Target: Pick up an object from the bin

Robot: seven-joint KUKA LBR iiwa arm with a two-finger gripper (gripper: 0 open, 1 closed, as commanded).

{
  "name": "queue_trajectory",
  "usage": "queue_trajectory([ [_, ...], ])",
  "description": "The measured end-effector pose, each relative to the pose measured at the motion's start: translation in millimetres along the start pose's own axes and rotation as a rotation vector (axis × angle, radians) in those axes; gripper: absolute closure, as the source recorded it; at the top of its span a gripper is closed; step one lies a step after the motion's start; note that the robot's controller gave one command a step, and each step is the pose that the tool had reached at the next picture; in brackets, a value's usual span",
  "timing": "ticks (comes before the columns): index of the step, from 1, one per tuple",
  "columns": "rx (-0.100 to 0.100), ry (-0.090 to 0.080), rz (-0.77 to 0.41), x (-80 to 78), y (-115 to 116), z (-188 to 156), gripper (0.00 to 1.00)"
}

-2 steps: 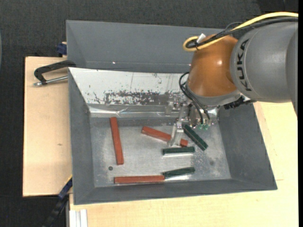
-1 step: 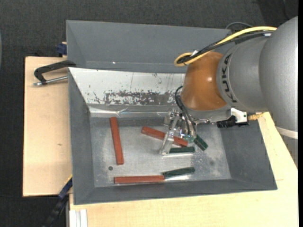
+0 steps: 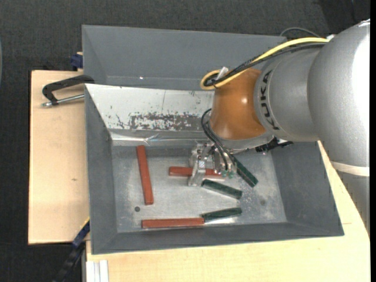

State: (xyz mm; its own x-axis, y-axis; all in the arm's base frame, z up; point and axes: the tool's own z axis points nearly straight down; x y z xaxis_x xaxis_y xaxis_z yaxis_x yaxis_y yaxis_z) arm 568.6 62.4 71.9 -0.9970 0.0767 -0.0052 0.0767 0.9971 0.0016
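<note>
My fingers point(image 3: 200, 170) are down on the floor of the bin point(image 3: 176, 57), about the middle, with the orange wrist cover just above them on the far side. They sit at the right end of a short red stick point(image 3: 179, 171) that lies left to right. The stick runs in under them, so I judge it the thing to lift. Whether my fingers are open or closed on it I cannot tell, since my own wrist hides too much of them.

Just beside me on the near right lies a green stick point(image 3: 222, 188), and a second green one point(image 3: 245, 175) slants off to the right. A long red stick point(image 3: 144, 174) lies well apart on the left, running near to far. Another red one point(image 3: 172, 222) and a third green one point(image 3: 222, 214) lie end to end along the near wall.

By my reckoning the reach is done. The stick is flat on the floor, so nothing is lifted yet. The grip, if not yet made, and the lift out are left.
</note>
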Motion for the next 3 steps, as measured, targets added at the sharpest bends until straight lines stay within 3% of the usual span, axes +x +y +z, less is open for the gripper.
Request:
queue_trajectory([
  [2,0.001,0.004,0.0,1.1,-0.2,-3.5,1.0],
  [3,0.001,0.007,0.0,1.9,0.0,-20.9,1.0],
])
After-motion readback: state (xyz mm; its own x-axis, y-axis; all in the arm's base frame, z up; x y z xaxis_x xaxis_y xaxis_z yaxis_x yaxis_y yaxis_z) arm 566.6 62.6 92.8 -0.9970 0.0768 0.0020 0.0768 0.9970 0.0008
